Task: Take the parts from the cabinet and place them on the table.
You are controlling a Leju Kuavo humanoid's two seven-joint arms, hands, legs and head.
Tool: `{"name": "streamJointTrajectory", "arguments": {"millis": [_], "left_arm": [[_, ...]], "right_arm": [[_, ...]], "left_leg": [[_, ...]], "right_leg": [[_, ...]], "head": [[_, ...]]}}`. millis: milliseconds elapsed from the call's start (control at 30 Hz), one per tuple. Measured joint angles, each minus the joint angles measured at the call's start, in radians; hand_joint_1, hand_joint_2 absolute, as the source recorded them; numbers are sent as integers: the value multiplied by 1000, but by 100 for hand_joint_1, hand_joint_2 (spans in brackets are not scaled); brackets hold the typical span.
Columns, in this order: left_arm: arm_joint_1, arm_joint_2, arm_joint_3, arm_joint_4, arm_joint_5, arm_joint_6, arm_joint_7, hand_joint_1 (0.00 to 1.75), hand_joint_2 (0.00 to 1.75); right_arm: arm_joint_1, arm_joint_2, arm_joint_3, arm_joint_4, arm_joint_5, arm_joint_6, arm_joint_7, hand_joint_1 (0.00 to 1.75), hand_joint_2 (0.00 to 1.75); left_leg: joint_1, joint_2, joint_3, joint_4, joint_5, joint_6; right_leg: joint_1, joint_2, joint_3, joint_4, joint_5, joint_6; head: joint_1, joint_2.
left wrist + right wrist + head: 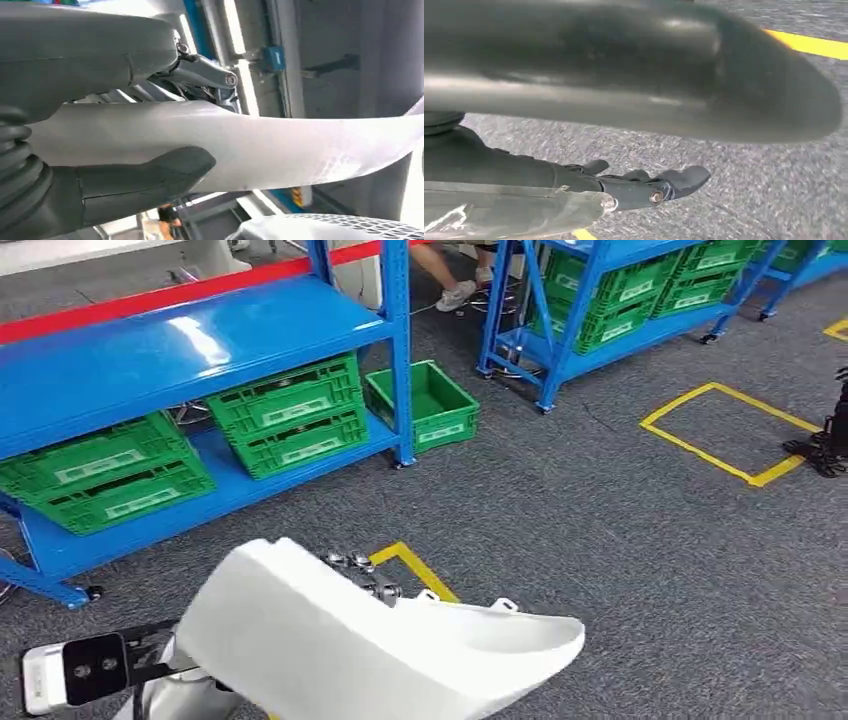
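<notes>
My left hand (125, 145) grips the white part (280, 150): in the left wrist view my thick grey thumb (150, 175) presses flat against one face of the curved white panel and my darker fingers (205, 75) close over the opposite side, so the part is clamped between them. In the head view the same part (370, 640) is a big curved white shell held low in front of me, above the floor and apart from the rack, with my fingertips (360, 575) showing just over its upper edge (the rest of the hand is hidden behind it).

My right hand (644, 187) holds nothing; its dark fingers (684, 180) lie stretched out side by side above the grey carpet (724, 210), with the thumb (674, 75) as a large blurred grey bar close to the camera. A yellow tape line (809, 45) runs on the floor beyond it.

Ahead on my left stands a blue rack (180, 350) with a bare upper shelf and green crates (290, 415) stacked in pairs on its bottom shelf. One open green crate (425, 405) sits on the carpet just beside the rack's corner post. A second blue rack (620, 300) with more green crates stands further back, and a person's legs (450, 280) show between the two. A yellow taped square (730, 430) marks the floor on my right, and a yellow tape corner (410, 565) lies just past the part.
</notes>
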Motion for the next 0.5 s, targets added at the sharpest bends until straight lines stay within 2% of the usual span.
{"name": "streamJointTrajectory", "arguments": {"millis": [33,67,100,133,167,200,233,267,300,367,400,433,467,500], "left_arm": [[2,0,-1,0,-5,2,0,175,175],[4,0,-1,0,-8,3,-4,175,175],[4,0,-1,0,-10,5,-8,175,175],[4,0,-1,0,-10,6,-11,175,175],[4,-1,-1,-3,-13,8,-12,175,175],[4,-3,-1,-8,-19,9,-13,175,175],[4,-5,-1,-15,-22,9,-13,175,175],[3,-6,-1,-20,-24,9,-13,175,175],[3,-9,-2,-24,-29,9,-13,175,175],[2,-14,-3,-29,-31,9,-14,175,175],[2,-16,-3,-32,-32,10,-14,175,175],[1,-18,-3,-36,-34,10,-14,175,175],[1,-18,-3,-39,-34,10,-14,175,175],[2,-18,-3,-40,-34,10,-14,175,175]], "right_arm": [[-2,0,-5,0,-14,0,-2,0,0],[-2,0,-9,0,-26,0,-4,0,0],[0,0,-16,0,-44,1,-8,0,0],[0,0,-26,0,-64,3,-14,0,0],[-1,0,-40,0,-96,8,-24,0,0],[-3,0,-47,0,-132,12,-29,0,0],[-9,10,-54,2,-175,19,-35,0,0],[-13,11,-58,1,-224,26,-42,0,0],[-16,13,-63,1,-256,35,-49,0,0],[-17,13,-69,1,-288,49,-55,0,0],[-18,14,-72,1,-293,52,-56,0,0],[-19,15,-75,1,-296,53,-58,0,0],[-22,15,-77,1,-297,54,-58,0,0],[-25,15,-79,1,-300,55,-59,0,0]], "left_leg": [[0,12,-1,0,0,1],[0,21,-1,0,0,1],[0,30,-1,0,-1,0],[0,38,0,1,-1,-1],[2,47,2,2,-3,-5],[3,54,4,5,-6,-10],[-9,58,3,10,-10,-21],[-11,62,2,15,-13,-25],[-12,68,3,12,-11,-27],[-9,82,4,10,-10,-32],[-7,82,5,11,-17,-39],[-4,46,-3,36,-41,-46],[-3,27,-27,89,-76,-49],[-2,17,-65,168,-116,-52]], "right_leg": [[0,-4,-34,79,-32,3],[-1,-8,-49,119,-41,6],[-1,-10,-41,109,-27,7],[-2,-14,-9,53,5,9],[-2,-24,50,-52,52,11],[-3,-44,102,-140,84,14],[3,-85,124,-185,72,14],[-3,-66,126,-189,83,-3],[-2,-57,121,-185,82,-12],[2,-41,115,-182,82,-25],[-1,-33,116,-185,87,-33],[-2,-26,115,-185,88,-39],[-3,-19,114,-185,90,-43],[-3,-10,111,-185,91,-45]], "head": [[1,0],[0,0],[0,0],[1,0],[0,0],[1,0],[4,0],[4,0],[-5,0],[-5,0],[-6,0],[-8,0],[-8,0],[-10,0]]}}
